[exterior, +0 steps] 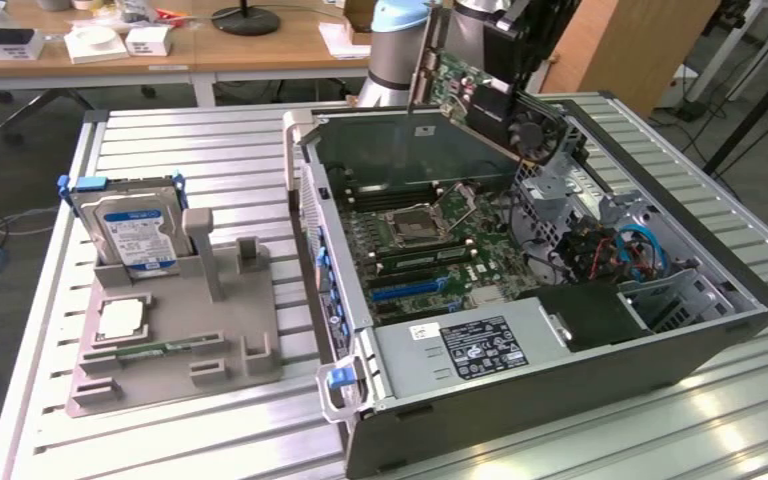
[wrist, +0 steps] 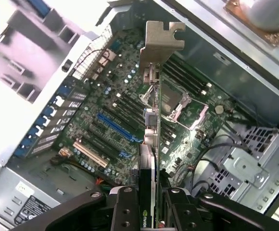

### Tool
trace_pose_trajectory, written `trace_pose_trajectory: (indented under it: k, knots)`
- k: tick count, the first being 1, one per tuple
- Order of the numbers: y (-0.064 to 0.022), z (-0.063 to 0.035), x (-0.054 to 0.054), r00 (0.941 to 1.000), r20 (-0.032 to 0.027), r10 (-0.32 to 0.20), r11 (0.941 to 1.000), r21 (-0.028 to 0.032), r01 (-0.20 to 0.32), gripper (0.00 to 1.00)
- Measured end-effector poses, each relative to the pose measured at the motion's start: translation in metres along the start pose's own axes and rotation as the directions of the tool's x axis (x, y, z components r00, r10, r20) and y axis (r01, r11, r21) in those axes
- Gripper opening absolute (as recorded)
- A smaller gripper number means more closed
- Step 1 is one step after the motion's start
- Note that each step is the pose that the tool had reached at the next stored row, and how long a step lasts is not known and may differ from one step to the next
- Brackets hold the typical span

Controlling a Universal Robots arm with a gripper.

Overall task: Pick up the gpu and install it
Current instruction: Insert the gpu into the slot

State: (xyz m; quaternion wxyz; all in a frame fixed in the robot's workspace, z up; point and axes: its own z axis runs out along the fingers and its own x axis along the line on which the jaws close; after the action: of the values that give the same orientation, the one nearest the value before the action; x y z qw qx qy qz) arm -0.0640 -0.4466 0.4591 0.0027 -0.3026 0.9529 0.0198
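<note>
Gpu [exterior: 462,80], one: held tilted in the air above the open computer case [exterior: 558,415]. Gripper [wrist: 151,197], one: its two fingers [wrist: 125,209] pinch the card, one on each face, near the middle of its long edge. The wrist view adds the card seen edge-on over the motherboard [wrist: 106,96] inside the case, with one long blue slot [wrist: 116,126] and one CPU socket [wrist: 178,103]. The exterior view adds, outside the case, one hard drive [exterior: 131,225] standing in one grey holder [exterior: 177,330].

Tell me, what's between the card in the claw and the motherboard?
Only open air: the gpu hangs clear above the motherboard, plain in the exterior view.
</note>
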Motion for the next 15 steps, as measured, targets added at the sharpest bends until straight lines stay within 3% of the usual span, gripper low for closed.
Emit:
trace_pose_trajectory:
  k: [4,7,11,15]
  knots:
    - [0.0000,0.0001,0.0000,0.9973,-0.0026,-0.073,0.9973,-0.0014,0.073,0.26]
    - [0.0000,0.0002,0.0000,0.9920,-0.0045,-0.127,0.9920,-0.0025,0.127,0.26]
    - [0.0000,0.0003,0.0000,0.9800,-0.0068,-0.199,0.9800,-0.0041,0.199,0.26]
    - [0.0000,0.0005,0.0000,0.9636,-0.0091,-0.267,0.9637,-0.0059,0.267,0.26]
